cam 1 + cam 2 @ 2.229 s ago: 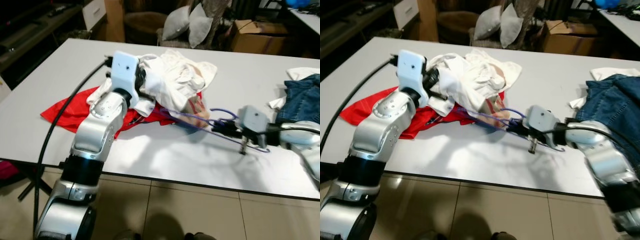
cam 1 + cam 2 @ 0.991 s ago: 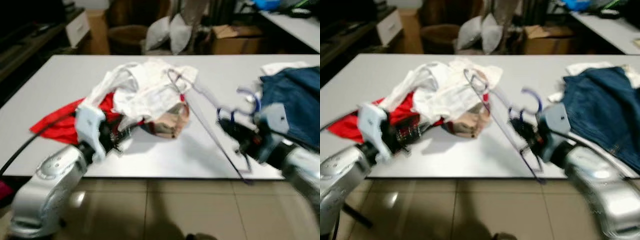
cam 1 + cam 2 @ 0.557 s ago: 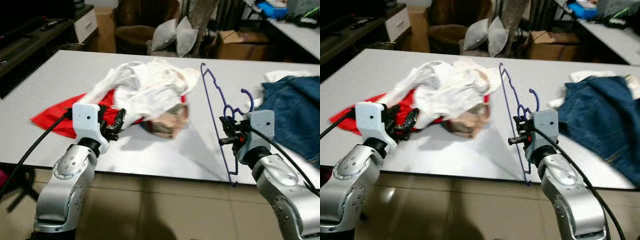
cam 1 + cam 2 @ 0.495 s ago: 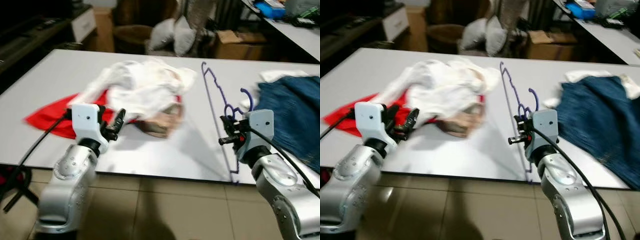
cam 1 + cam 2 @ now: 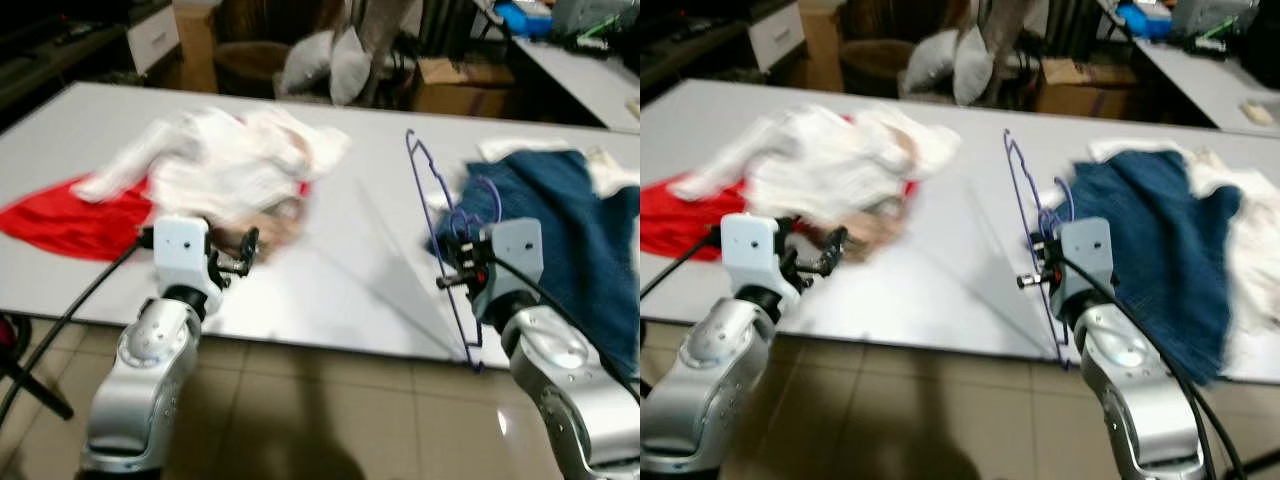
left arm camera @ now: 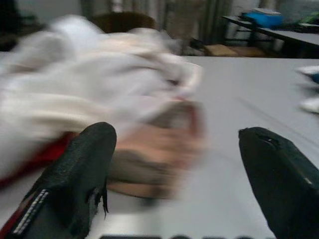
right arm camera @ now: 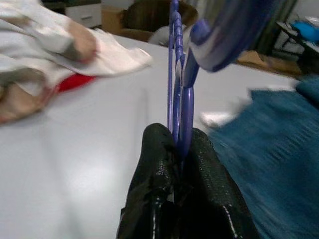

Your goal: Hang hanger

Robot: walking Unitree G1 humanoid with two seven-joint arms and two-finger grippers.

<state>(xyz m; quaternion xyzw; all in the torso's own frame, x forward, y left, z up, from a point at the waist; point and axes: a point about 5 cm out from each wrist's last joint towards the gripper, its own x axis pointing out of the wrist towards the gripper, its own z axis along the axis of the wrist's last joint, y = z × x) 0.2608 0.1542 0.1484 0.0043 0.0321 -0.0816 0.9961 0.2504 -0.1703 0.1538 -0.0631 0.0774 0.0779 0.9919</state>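
White table (image 5: 330,290), left to right. Red cloth (image 5: 60,225) at the left edge; white clothes (image 5: 220,165) heaped just beside and partly over it. Left gripper (image 5: 238,255), fingers (image 6: 75,179) spread apart and empty, at the near side of the heap. Purple hanger (image 5: 440,240), lifted clear of the table, upright and edge-on, neck clamped between the closed fingers (image 7: 159,164) of the right gripper (image 5: 452,272). Blue jeans (image 5: 560,220) at right, close behind the hanger. Step in hand: carrying the hanger. Next move, as judged: find a rail; none visible. Obstacles: the jeans near the hook; boxes and cushions (image 5: 320,65) beyond the table.
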